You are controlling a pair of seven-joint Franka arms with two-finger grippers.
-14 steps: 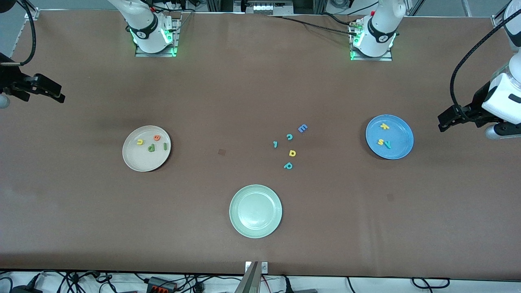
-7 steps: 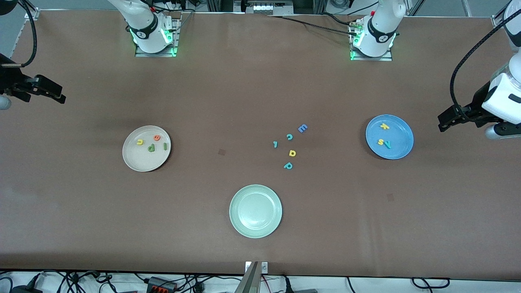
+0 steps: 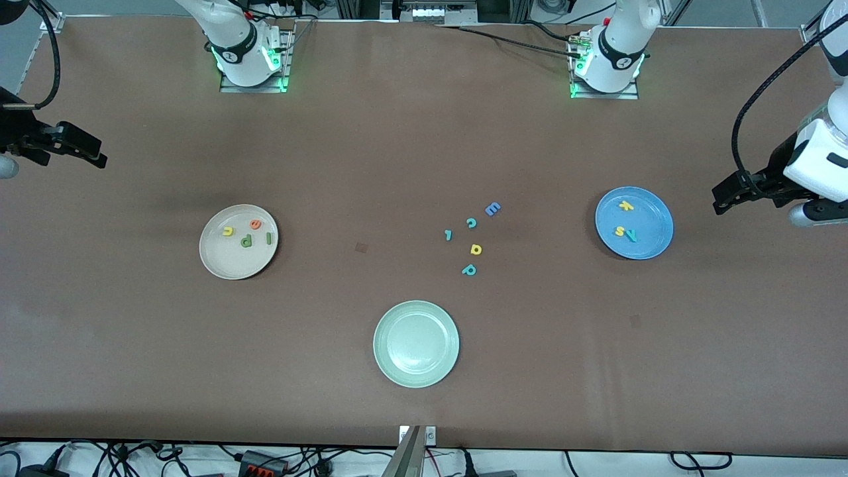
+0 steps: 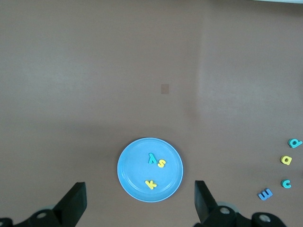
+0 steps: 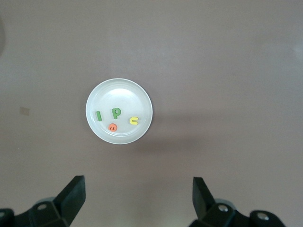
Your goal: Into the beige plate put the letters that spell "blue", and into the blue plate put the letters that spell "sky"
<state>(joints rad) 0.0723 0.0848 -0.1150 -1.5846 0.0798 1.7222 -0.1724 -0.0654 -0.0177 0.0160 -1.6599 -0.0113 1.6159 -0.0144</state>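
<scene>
The beige plate (image 3: 232,263) holds the yellow u (image 3: 228,231), orange e (image 3: 255,224), green p (image 3: 246,241) and green l (image 3: 269,238). In the blue plate (image 3: 654,218) lie the yellow k (image 3: 625,206), yellow s (image 3: 619,231) and teal y (image 3: 631,234). My left gripper (image 3: 719,199) hangs open and holds nothing, high over the left arm's end of the table beside the blue plate (image 4: 132,177). My right gripper (image 3: 99,158) is also open with nothing in it, high over the right arm's end, with the beige plate (image 5: 118,92) below its camera.
A pale green plate (image 3: 416,379) with nothing in it sits nearest the front camera. Between the two filled plates lie loose letters: blue E (image 3: 492,209), teal c (image 3: 471,222), yellow a (image 3: 476,249), teal p (image 3: 469,269) and a small teal piece (image 3: 448,234).
</scene>
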